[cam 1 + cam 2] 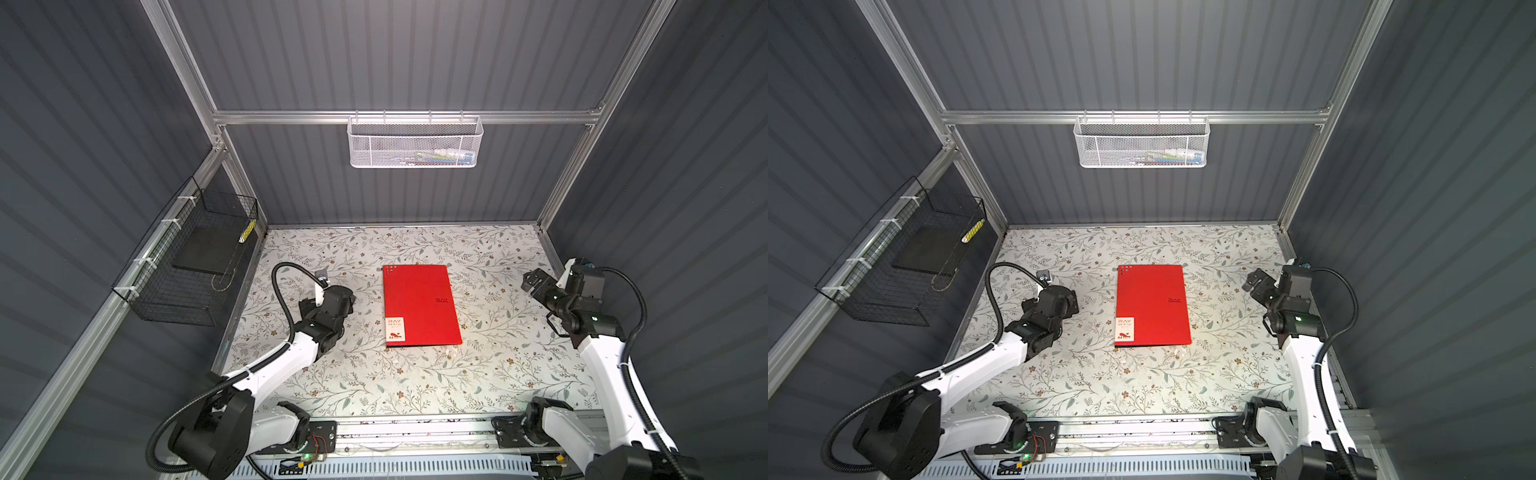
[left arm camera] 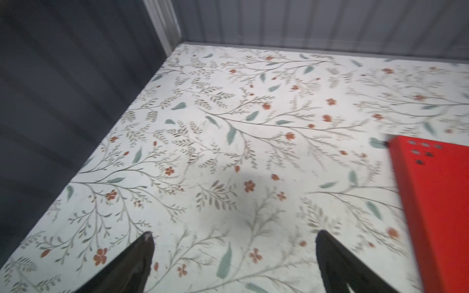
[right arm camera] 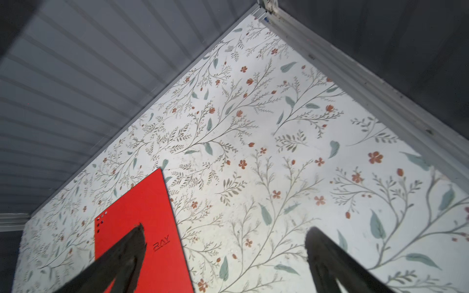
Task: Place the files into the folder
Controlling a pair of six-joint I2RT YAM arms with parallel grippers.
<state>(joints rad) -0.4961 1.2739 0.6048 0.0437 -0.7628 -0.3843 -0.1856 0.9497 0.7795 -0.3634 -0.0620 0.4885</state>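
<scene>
Folder (image 1: 419, 305): flat, thin red rectangle, closed on floral-patterned table (image 1: 478, 386).

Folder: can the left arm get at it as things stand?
Probably yes: the left pincer is open just beside the folder, with only bare table between them. It lies flat and closed, so gripping an edge may be tricky.

One folder (image 1: 422, 305), one white basket (image 1: 374, 145), one black basket (image 1: 166, 307), two pincers (image 2: 233, 234) (image 3: 224, 228).
</scene>
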